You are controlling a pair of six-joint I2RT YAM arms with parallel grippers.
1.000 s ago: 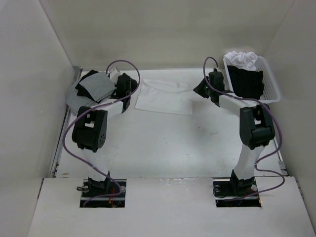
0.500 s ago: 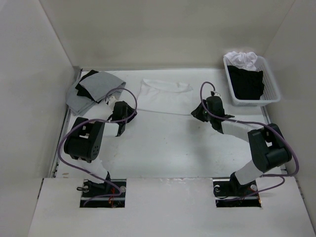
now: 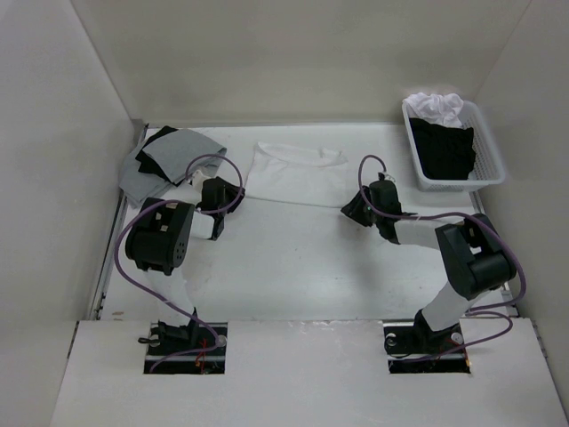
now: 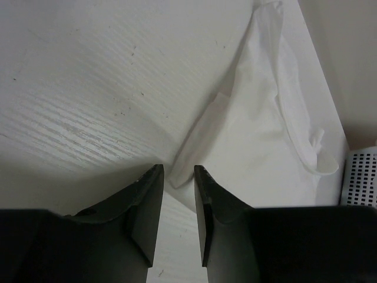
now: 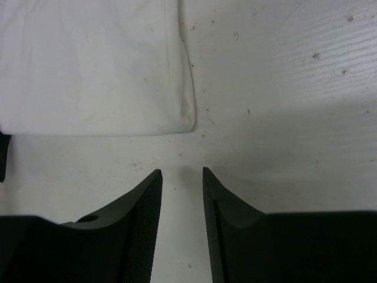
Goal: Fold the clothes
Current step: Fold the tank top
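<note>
The clothes (image 3: pixel 298 173), a thin white top, lie spread flat at the back middle of the table. My left gripper (image 3: pixel 236 195) is at its near left corner. In the left wrist view, that fabric (image 4: pixel 259 135) tapers to a corner that reaches just between the tips of the left gripper (image 4: pixel 178 174), whose jaws stand apart and press nothing. My right gripper (image 3: pixel 349 212) is at the near right corner. The right wrist view has the right gripper (image 5: pixel 181 171) open over bare table, a short way from the rounded corner of the clothes (image 5: pixel 94 65).
A white basket (image 3: pixel 487 151) at the back right holds white and black laundry; its mesh wall (image 4: pixel 360 177) shows in the left wrist view. A grey and black pile (image 3: pixel 169 160) lies at the back left. Walls close in on three sides.
Over the last second both grippers came from the back towards the near side, and the bunched top got drawn out flat. Both are now at its near corners with jaws apart.
</note>
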